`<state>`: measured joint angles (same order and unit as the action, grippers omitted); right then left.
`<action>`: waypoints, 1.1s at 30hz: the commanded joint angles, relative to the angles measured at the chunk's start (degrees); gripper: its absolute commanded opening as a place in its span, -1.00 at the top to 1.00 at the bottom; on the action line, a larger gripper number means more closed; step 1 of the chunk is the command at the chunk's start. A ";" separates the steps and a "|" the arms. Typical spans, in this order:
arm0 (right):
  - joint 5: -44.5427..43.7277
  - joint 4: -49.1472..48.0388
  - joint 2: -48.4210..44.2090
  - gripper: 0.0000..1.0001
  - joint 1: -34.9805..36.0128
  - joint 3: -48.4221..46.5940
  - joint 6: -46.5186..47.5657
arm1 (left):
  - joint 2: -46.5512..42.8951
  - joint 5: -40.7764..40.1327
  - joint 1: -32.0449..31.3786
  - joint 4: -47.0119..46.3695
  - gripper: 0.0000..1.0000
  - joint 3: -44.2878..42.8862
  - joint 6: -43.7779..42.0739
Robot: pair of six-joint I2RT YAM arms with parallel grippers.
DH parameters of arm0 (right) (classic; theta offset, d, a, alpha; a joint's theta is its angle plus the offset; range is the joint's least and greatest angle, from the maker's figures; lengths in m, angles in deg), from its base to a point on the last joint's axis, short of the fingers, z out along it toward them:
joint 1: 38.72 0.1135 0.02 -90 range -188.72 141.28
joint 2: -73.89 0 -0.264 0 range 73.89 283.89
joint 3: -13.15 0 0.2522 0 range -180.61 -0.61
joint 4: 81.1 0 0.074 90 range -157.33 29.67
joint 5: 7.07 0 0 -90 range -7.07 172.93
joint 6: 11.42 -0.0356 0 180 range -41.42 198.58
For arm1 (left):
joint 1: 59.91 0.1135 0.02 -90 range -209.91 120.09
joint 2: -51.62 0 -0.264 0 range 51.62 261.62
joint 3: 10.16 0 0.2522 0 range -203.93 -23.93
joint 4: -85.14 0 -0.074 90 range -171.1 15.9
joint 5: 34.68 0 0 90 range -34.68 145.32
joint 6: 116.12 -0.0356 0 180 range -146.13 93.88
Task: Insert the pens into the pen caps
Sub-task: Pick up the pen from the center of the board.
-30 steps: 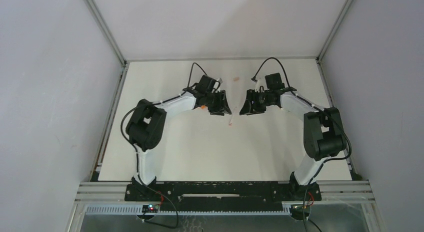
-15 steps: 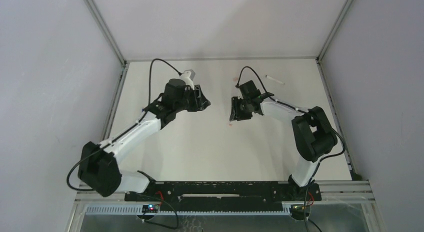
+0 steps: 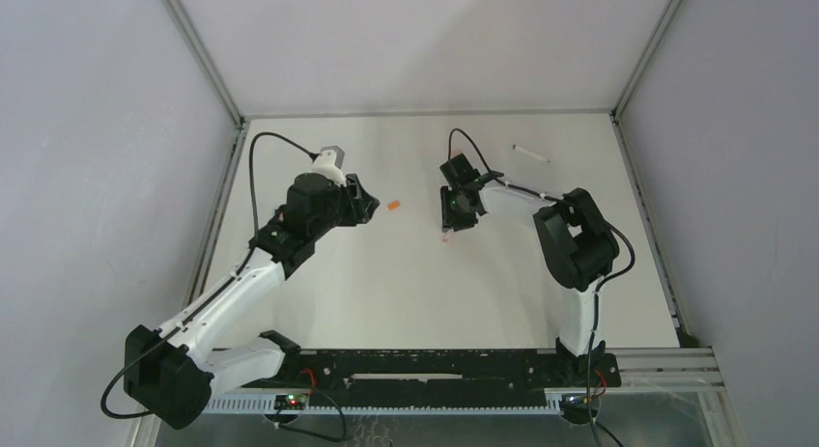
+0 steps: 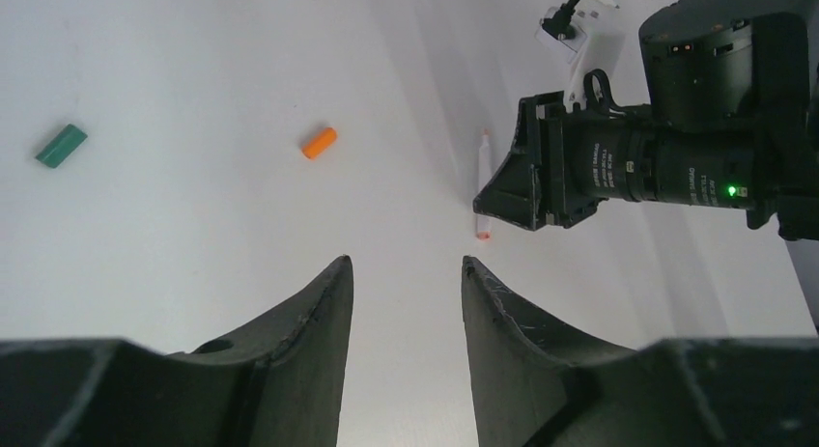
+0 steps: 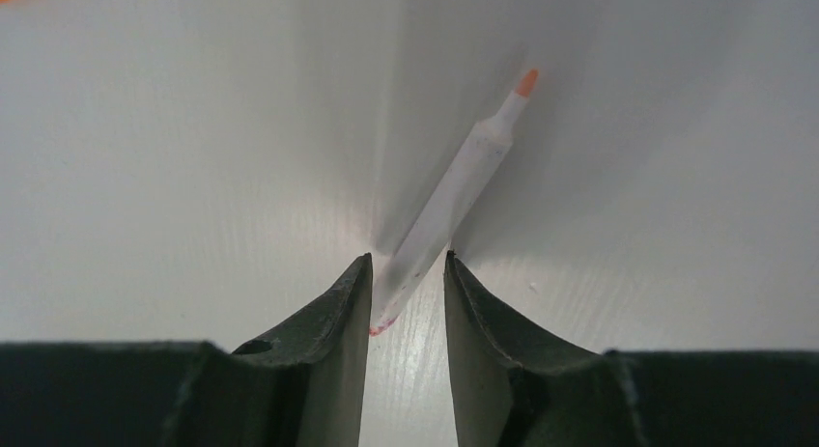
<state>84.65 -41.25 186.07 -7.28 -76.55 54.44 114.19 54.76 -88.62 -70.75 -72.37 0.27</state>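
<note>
A white pen [image 5: 452, 198] with an orange tip lies on the table, its lower end between the fingertips of my right gripper [image 5: 406, 273], which are still closing. From above, this pen [image 3: 445, 237] pokes out below the right gripper [image 3: 452, 215]. My left gripper [image 4: 406, 265] is open and empty, a short way left of an orange cap [image 3: 392, 206]. The left wrist view shows that orange cap [image 4: 319, 143], a green cap [image 4: 61, 145], the pen [image 4: 482, 181] and the right gripper [image 4: 522, 181] over it. A second pen [image 3: 530, 153] lies far right.
The table [image 3: 386, 293] is white, with a metal frame and grey walls on three sides. The right arm's elbow [image 3: 577, 239] rises right of the pen. The left arm [image 3: 232, 293] stretches diagonally across the left half.
The left arm swung left and back, uncovering the orange cap. The right gripper shifted slightly left and down over the pen. The pen on the table has not moved.
</note>
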 commanded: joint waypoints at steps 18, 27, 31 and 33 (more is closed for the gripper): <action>2.98 8.86 2.84 0.85 -4.81 -3.88 9.55 | -2.31 -0.06 1.81 -1.12 0.00 0.90 -2.23; 2.72 14.40 4.94 0.88 -12.84 -11.51 23.14 | -2.75 0.12 2.31 -0.99 -0.01 0.91 -2.92; -1.08 14.38 7.92 0.88 -14.27 -16.70 29.04 | -2.26 0.12 2.38 -0.90 -0.01 0.70 -2.95; -1.71 13.74 9.42 0.87 -14.65 -19.08 31.83 | -2.02 1.44 2.43 -0.86 -0.01 0.40 -2.94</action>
<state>85.83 -28.22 193.26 -21.90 -90.85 77.69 112.70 54.43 -86.67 -70.66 -71.58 -1.22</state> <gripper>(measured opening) 0.105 0.505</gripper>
